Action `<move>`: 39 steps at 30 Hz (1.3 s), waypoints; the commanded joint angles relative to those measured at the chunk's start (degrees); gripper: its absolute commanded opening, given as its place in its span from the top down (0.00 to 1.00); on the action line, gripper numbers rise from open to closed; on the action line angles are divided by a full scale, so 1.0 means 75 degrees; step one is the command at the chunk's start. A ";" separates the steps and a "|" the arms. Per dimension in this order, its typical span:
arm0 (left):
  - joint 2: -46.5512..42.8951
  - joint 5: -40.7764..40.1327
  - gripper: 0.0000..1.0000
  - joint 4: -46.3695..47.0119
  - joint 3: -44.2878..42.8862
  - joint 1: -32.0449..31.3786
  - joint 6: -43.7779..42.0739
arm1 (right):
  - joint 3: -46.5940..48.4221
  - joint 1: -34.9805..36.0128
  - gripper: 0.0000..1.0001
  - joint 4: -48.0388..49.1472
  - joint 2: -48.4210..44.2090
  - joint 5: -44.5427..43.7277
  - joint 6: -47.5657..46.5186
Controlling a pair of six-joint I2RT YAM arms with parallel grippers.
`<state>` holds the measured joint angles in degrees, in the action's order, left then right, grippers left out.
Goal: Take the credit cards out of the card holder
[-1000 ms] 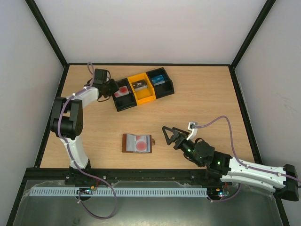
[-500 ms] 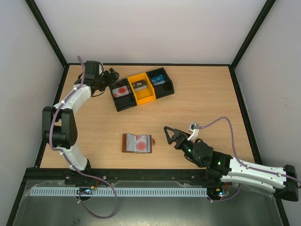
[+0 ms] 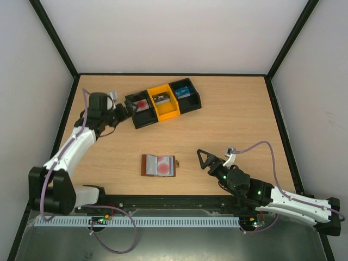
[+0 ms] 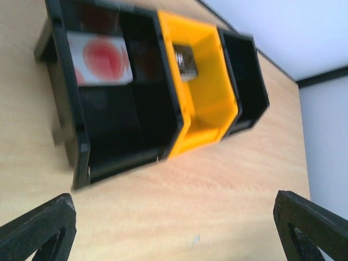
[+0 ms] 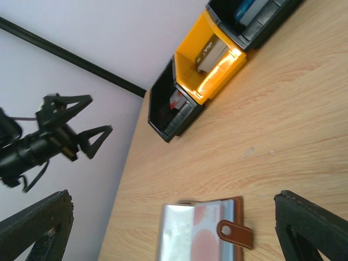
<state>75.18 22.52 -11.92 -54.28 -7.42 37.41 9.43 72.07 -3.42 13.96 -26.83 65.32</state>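
Note:
The card holder [image 3: 144,165] lies open on the table, brown with a strap tab [image 5: 235,232]. A whitish credit card with reddish-pink round marks [image 3: 163,166] shows in its clear pocket [image 5: 204,242]. A whitish credit card with a red round mark [image 3: 141,105] lies in the left black bin of the tray [image 4: 100,57]. My left gripper [image 3: 123,112] stands open just left of that bin, holding nothing [image 4: 176,234]. To the right of the card holder my right gripper [image 3: 203,159] hangs open and empty, its fingers either side of the holder in the right wrist view [image 5: 176,231].
The three-part tray [image 3: 187,105] stands at the back, black, yellow and black. Its yellow bin [image 4: 209,117] holds a grey card [image 3: 161,98]; the right bin holds a blue one [image 3: 182,91]. Black frame rails border the table.
My left gripper has opened and risen from the tray's left bin, where the whitish card stays. The right gripper has shifted slightly right and toward the near edge.

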 commanded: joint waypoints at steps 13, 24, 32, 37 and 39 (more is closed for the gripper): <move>-0.2476 0.1173 0.17 0.0821 0.3159 -0.1746 0.0171 | 0.0401 0.0023 0.41 0.0514 0.2773 0.0731 -0.0406; -0.2200 0.1271 0.41 0.2639 0.4759 -0.3244 0.1303 | 0.1154 0.0023 0.74 0.1973 0.5202 0.1763 -0.0624; -0.1507 0.1184 0.53 0.3467 0.5492 -0.3296 0.1438 | 0.1603 0.0023 0.77 0.2652 0.6412 0.2411 -0.0738; -0.1028 0.1081 0.59 0.3853 0.5718 -0.3310 0.1574 | 0.2004 0.0023 0.77 0.3056 0.7231 0.2905 -0.0725; -0.0951 0.1122 0.60 0.4036 0.5832 -0.3310 0.1630 | 0.2126 0.0025 0.76 0.3303 0.7563 0.3101 -0.0723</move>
<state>66.67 30.96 13.85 -12.53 -31.88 48.71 22.87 72.10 16.49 67.00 -6.94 60.40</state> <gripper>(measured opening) 0.407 0.234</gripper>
